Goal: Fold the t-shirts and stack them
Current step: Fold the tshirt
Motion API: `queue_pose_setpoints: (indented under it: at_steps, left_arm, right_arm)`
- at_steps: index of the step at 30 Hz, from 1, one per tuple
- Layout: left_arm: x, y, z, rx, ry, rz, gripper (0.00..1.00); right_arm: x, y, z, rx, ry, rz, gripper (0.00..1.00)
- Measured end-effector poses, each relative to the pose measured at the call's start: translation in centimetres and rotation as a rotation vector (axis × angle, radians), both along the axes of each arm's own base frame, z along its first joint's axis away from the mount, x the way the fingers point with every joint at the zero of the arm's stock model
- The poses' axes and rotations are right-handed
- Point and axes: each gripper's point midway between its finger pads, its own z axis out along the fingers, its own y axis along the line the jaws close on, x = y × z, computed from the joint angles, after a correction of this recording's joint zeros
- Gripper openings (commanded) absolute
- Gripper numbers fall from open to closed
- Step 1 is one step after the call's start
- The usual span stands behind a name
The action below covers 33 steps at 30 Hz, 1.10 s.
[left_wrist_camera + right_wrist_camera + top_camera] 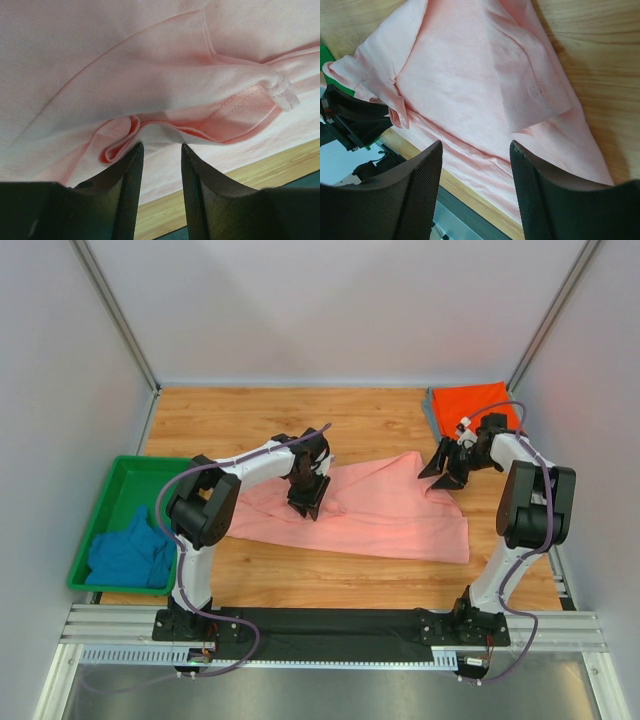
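A salmon-pink t-shirt lies spread across the middle of the wooden table. My left gripper hovers over its upper left part, open. In the left wrist view the fingertips rest just short of a bunched fold of pink cloth, with nothing between them. My right gripper stands open at the shirt's upper right corner, above a folded sleeve flap. A folded orange-red t-shirt lies at the back right. A teal-blue t-shirt sits crumpled in the bin.
The green plastic bin stands at the table's left edge. Grey walls close in the back and both sides. The dark mounting rail runs along the near edge. The left arm's gripper shows in the right wrist view.
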Motion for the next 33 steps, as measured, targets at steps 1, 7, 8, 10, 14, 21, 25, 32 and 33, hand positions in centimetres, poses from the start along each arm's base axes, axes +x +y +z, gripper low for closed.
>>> queue_pose_setpoints:
  at_steps: [1, 7, 8, 10, 14, 21, 25, 32, 33]
  left_arm:
    - [0.0, 0.0, 0.0, 0.000, 0.000, 0.000, 0.43]
    - [0.0, 0.0, 0.0, -0.003, 0.001, -0.004, 0.43]
    - [0.0, -0.1, 0.0, -0.004, 0.002, -0.005, 0.43]
    - [-0.1, -0.1, 0.0, -0.005, 0.002, -0.007, 0.43]
    - [-0.1, -0.1, 0.0, -0.006, 0.002, -0.010, 0.43]
    - [-0.1, 0.0, 0.0, -0.005, 0.002, -0.013, 0.43]
    - [-0.1, 0.0, 0.2, -0.002, 0.004, -0.020, 0.43]
    - [1.2, -0.8, 2.0, -0.024, -0.035, -0.030, 0.43]
    - [1.4, -0.9, 2.2, -0.027, -0.041, -0.031, 0.43]
  right_arm:
    - [0.1, 0.0, 0.1, -0.008, -0.011, -0.004, 0.57]
    - [0.6, 0.7, 0.9, -0.103, -0.074, 0.009, 0.61]
    - [0.7, 0.8, 0.9, -0.120, -0.075, 0.006, 0.60]
    - [0.8, 0.6, 0.6, -0.163, -0.064, -0.015, 0.57]
    - [1.1, -1.1, 0.5, -0.236, -0.020, -0.109, 0.52]
    - [3.3, -3.3, 2.1, -0.295, -0.004, -0.203, 0.43]
    - [4.0, -3.9, 0.8, -0.294, 0.031, -0.192, 0.41]
    - [3.7, -4.7, -2.0, -0.211, 0.118, -0.155, 0.47]
    - [3.8, -4.8, -2.3, -0.199, 0.121, -0.151, 0.47]
